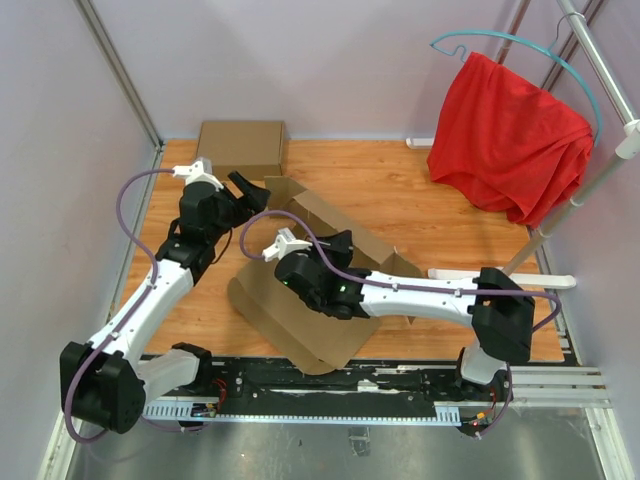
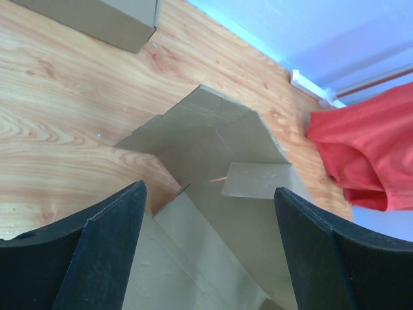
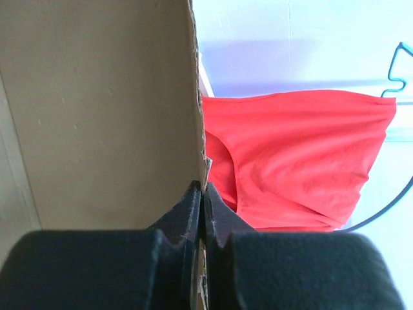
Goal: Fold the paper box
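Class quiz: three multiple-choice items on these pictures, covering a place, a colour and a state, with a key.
1. The formed cardboard box sits: A at the table's far left corner; B at its near right corner; C at its middle.
2. The hanging garment is: A blue; B red; C green.
3. The right claw is: A wide open; B shut on the paper box; C holding the garment.
Key: A, seen from above; B, plainly red; B, fingers pinch a cardboard edge.

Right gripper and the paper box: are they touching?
Touching. The right wrist view shows the right gripper pinched shut on the edge of a raised panel of the paper box.
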`<action>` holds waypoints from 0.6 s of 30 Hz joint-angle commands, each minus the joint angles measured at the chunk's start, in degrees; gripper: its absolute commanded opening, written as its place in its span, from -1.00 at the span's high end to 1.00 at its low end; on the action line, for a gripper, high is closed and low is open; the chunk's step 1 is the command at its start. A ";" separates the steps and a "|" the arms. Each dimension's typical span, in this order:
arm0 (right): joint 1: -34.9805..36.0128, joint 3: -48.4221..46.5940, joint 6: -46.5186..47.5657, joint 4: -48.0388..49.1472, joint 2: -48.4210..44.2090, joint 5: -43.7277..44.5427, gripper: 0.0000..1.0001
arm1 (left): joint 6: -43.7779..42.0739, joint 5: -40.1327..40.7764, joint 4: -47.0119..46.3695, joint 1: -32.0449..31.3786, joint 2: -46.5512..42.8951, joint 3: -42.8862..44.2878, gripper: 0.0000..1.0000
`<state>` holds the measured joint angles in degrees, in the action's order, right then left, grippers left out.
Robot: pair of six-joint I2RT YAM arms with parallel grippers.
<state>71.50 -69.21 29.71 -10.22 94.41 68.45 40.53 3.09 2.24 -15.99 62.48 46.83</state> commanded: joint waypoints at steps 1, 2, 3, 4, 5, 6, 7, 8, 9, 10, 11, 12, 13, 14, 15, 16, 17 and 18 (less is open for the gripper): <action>1.15 2.31 5.30 7.73 1.36 4.42 0.98 | 0.81 -6.17 -3.99 1.66 -0.65 0.34 -0.73; 1.32 2.86 5.71 8.74 1.48 4.59 0.98 | 1.13 -6.84 -4.00 1.66 -0.99 0.13 -0.73; 1.47 3.59 5.97 9.67 1.52 4.66 0.98 | 1.39 -7.31 -4.07 1.71 -1.42 -0.08 -0.74; 1.65 4.00 6.01 10.28 1.56 4.82 0.98 | 1.61 -7.31 -4.01 1.67 -1.84 -0.38 -0.74; 1.77 4.27 6.10 10.95 1.64 5.19 0.98 | 1.62 -7.00 -4.00 1.74 -2.25 -0.56 -0.74; 1.99 4.55 6.13 11.39 1.65 5.55 0.98 | 1.50 -6.34 -3.95 1.79 -2.49 -0.58 -0.74; 2.17 4.76 6.02 11.68 1.65 5.79 0.98 | 1.51 -5.68 -3.82 1.83 -2.46 -0.60 -0.75; 2.34 5.05 5.87 11.86 1.66 6.02 0.99 | 1.63 -5.33 -3.57 2.13 -2.08 -0.37 -0.75; 2.47 5.25 5.89 12.01 1.53 6.30 0.98 | 1.84 -5.40 -3.34 2.51 -1.48 -0.07 -0.75; 2.58 5.48 5.94 12.01 1.46 6.45 0.98 | 2.04 -5.91 -3.39 3.15 -0.69 0.19 -0.75; 2.70 5.78 6.13 11.98 1.35 6.74 0.98 | 2.36 -6.52 -3.71 3.99 0.67 0.41 -0.75; 2.76 6.15 6.35 12.06 1.26 6.93 0.98 | 2.81 -6.98 -4.16 4.69 1.73 0.53 -0.75; 2.76 6.54 6.61 12.12 1.11 7.06 0.98 | 3.15 -7.58 -5.07 5.52 2.73 0.48 -0.75; 2.72 6.98 6.76 12.18 0.94 7.16 0.98 | 3.41 -8.21 -6.31 6.45 3.98 0.46 -0.75; 2.77 7.39 6.76 12.16 0.62 7.19 0.98 | 3.60 -9.17 -7.60 7.55 5.24 0.58 -0.75; 2.84 7.90 6.80 12.23 0.27 6.91 0.98 | 3.73 -10.83 -9.01 8.70 6.72 0.90 -0.74; 2.85 8.41 6.71 12.22 -0.43 6.53 0.98 | 3.80 -12.72 -10.50 9.75 8.29 1.37 -0.73; 2.81 8.93 6.41 12.04 -1.16 6.02 0.98 | 3.90 -14.80 -12.08 10.69 9.82 1.74 -0.73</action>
<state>73.73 -62.26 36.10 0.51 95.79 72.75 43.62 -4.91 -3.16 -8.71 67.85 46.83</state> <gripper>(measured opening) 0.013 0.870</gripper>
